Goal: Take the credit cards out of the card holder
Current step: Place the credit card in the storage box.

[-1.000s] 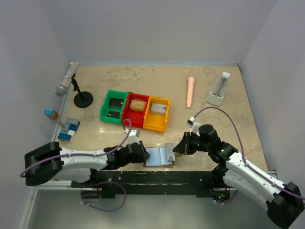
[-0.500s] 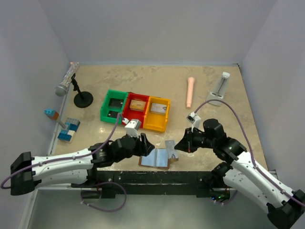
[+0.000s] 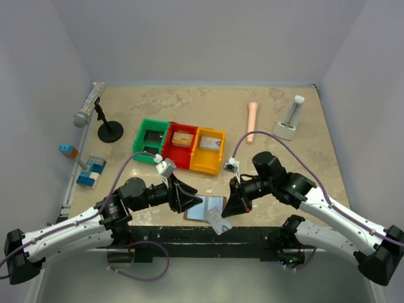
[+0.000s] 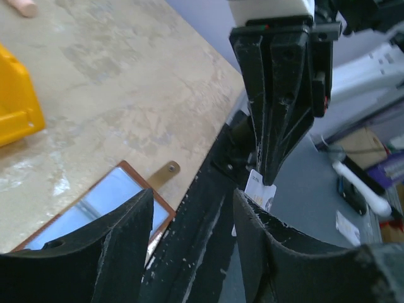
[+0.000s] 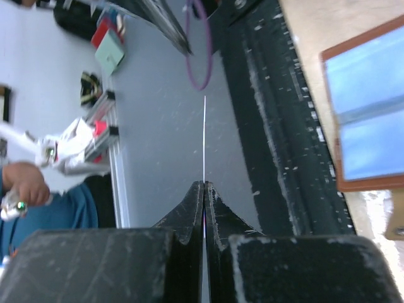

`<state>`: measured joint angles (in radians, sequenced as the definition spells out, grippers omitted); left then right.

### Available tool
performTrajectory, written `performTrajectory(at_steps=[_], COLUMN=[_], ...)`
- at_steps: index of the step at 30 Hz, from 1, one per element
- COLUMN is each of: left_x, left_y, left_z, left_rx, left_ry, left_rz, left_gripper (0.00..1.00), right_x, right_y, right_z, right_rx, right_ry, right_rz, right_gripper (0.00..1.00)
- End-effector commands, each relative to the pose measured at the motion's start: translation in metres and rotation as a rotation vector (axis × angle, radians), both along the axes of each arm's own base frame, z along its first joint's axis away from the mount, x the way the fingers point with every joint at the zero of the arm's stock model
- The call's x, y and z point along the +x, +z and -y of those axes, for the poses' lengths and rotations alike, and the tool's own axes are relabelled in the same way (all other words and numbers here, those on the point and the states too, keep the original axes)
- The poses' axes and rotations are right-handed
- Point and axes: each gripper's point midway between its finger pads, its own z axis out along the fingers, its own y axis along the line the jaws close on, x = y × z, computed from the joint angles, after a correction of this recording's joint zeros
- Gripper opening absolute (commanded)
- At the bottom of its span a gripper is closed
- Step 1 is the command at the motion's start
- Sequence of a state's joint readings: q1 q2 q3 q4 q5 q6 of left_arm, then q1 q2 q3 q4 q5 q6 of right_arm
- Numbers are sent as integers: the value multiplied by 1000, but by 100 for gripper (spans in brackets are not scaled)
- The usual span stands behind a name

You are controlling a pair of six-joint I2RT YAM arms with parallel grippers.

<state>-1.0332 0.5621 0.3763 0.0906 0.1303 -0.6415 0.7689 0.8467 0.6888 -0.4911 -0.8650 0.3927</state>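
The right gripper (image 3: pixel 229 208) is pinching a credit card (image 3: pixel 218 222) with its two fingers pressed together on it. In the right wrist view the credit card is showing only as a thin pale line, standing straight out from the closed fingertips. The card is hanging just below this gripper, over the black rail (image 3: pixel 208 237) at the near edge of the table (image 3: pixel 208 107), and it is out of the card holder.

The card holder (image 3: pixel 207 207) is lying open and flat on the table, with its pale blue inside facing up and a brown rim around it. It is sitting between the two grippers, well below the tips of each one. A small brown tab is sticking out from its side toward the right gripper.

The left gripper (image 4: pixel 192 208) is hovering well above the left part of the card holder. Its fingers are standing apart and nothing is between them. Through this gap, the left wrist view is showing the right gripper with the white corner of the credit card under its tips.

Beyond both grippers, well apart from them, a green bin (image 3: pixel 151 140), a red bin (image 3: pixel 180 144) and a yellow bin (image 3: pixel 208 149) are standing in a row, touching each other.
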Motion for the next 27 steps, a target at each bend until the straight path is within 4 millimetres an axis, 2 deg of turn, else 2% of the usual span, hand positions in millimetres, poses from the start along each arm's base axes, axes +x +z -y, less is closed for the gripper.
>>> performTrajectory(at_steps=[1,6,11,17,27], left_x=[-39,-56,-64,-69,-70], left_y=[29,33,34,38,26], left_z=[19,26,28,30,38], left_rx=[-44,-78,-107,-128,-96], left_ry=[-291,-409,-459,-495,-526], left_rz=[89,79,70,63,21], left_gripper=[56,54,52,53,49], right_x=[-13,-14,-14,-14,-16], right_y=[32,36,37,37,43], right_z=[-10,-11,-10,-11,-11], right_rx=[78,80,74,72,82], right_ry=[124,140,148,158,180], right_rz=[80,87,92,90,106], right_gripper=[0,0,0,0,0])
